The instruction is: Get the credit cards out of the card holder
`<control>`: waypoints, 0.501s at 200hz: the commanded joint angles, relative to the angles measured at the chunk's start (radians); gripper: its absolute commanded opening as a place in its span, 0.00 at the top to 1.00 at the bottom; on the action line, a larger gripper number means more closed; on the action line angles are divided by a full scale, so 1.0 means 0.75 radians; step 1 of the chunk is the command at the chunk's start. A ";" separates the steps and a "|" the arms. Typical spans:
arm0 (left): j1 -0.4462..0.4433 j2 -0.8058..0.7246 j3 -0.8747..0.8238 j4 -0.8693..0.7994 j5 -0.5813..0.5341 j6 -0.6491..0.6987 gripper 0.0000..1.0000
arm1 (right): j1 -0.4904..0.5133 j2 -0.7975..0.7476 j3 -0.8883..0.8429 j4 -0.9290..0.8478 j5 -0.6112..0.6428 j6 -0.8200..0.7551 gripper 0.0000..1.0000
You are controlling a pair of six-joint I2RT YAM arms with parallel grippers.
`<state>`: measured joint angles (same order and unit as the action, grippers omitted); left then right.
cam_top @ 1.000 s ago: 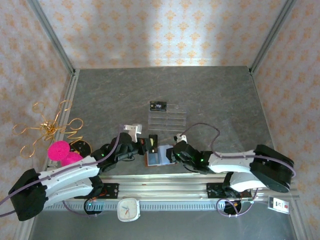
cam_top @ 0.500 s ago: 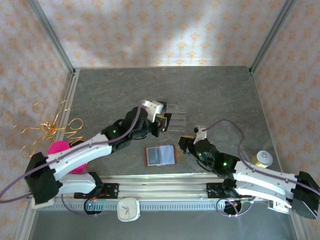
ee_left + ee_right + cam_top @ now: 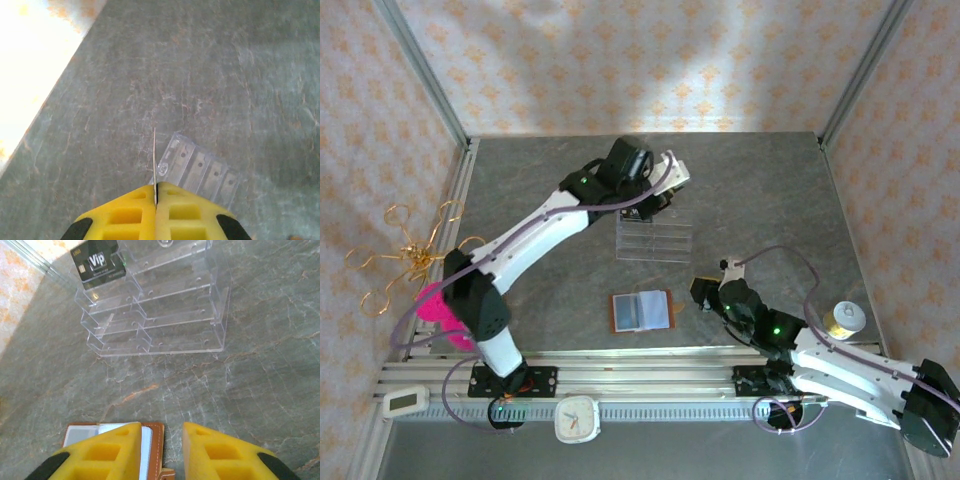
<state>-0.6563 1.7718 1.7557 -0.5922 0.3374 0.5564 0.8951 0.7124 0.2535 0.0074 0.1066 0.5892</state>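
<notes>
Status: had left gripper clamped on card over rack, right gripper part open beside open wallet.

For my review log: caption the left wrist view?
Left gripper shut on a thin card, seen edge-on, near one end of the clear rack.

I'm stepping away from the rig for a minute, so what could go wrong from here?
1. The left gripper pinches a card by one end only, near the end of the clear rack; the card may slip or miss a slot.
2. Lowering it could bump the rack or the black VIP card standing in it.
3. The open right gripper hangs close to the card holder and might shove it.
</notes>
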 commanded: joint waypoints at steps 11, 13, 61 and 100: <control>-0.001 0.294 0.368 -0.442 0.059 0.307 1.00 | -0.025 0.069 0.013 -0.006 -0.042 -0.020 0.74; 0.000 0.311 0.393 -0.456 0.058 0.316 1.00 | -0.026 0.075 0.018 -0.008 -0.043 -0.023 0.74; 0.027 0.497 0.685 -0.586 0.123 0.476 1.00 | -0.182 0.178 0.094 -0.047 -0.154 -0.075 0.74; 0.026 0.538 0.718 -0.608 0.165 0.570 1.00 | -0.285 0.269 0.134 -0.039 -0.239 -0.106 0.74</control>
<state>-0.6384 2.1689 2.2349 -0.9882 0.4232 0.8944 0.7109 0.8772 0.3122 -0.0101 -0.0242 0.5442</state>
